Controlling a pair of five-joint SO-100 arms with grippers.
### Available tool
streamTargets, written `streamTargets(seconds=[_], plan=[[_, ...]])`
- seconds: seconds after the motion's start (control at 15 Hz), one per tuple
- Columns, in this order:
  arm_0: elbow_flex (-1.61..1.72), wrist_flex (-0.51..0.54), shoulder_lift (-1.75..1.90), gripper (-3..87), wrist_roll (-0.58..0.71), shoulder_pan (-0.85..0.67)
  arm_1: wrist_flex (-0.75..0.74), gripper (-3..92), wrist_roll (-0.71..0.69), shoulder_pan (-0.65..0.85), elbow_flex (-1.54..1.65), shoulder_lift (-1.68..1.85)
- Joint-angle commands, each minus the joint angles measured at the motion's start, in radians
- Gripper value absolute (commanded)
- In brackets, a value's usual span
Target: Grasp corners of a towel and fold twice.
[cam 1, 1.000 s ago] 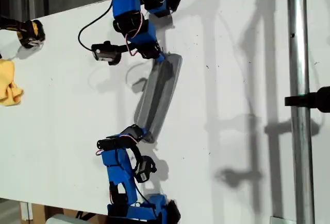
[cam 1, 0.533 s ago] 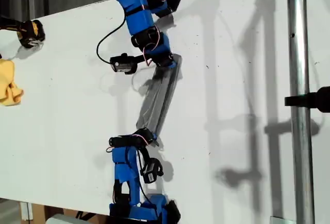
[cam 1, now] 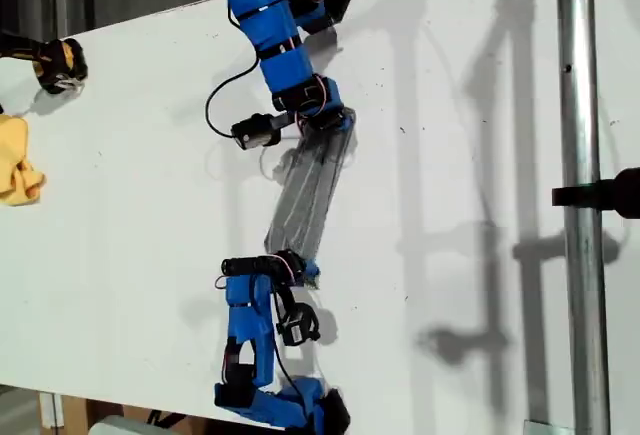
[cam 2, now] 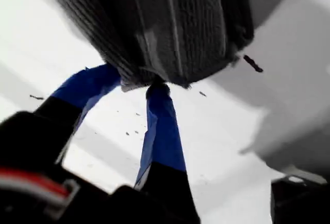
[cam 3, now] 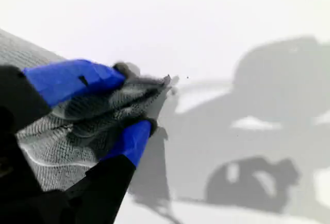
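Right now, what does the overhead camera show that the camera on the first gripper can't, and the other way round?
Only the exterior view shows both arms, the yellow cloth at its left edge and the metal pole at its right. Only the first wrist view shows, close up, my first gripper with its blue fingers at the fabric's edge. Both show the towel and the white table.

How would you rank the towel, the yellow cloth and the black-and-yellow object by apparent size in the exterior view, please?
1. the towel, the long grey strip between the two arms.
2. the yellow cloth, though the picture's left edge cuts it off, so its full size is unsure.
3. the black-and-yellow object, slightly smaller.
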Motion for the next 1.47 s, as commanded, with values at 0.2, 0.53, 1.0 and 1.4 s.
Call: streamTargets(seconds=[0.2,0.53,1.0,1.4], plan=[[0.103,0.032,0.333,36.9,0.023,-0.009,0.253,27.4,0.003,0.008,-0.127,0.457],[0.359,-0.011,0.718,36.0,-0.094,-0.025,0.265,29.9,0.114,0.012,0.141,1.023],[1.371,-0.627,1.641,28.1,-0.555,0.163,0.206,28.1,0.287,-0.011,0.584,1.618],[1.845,-0.520,2.514,19.5,-0.549,0.172,0.181,29.7,0.319,-0.017,0.678,1.663]])
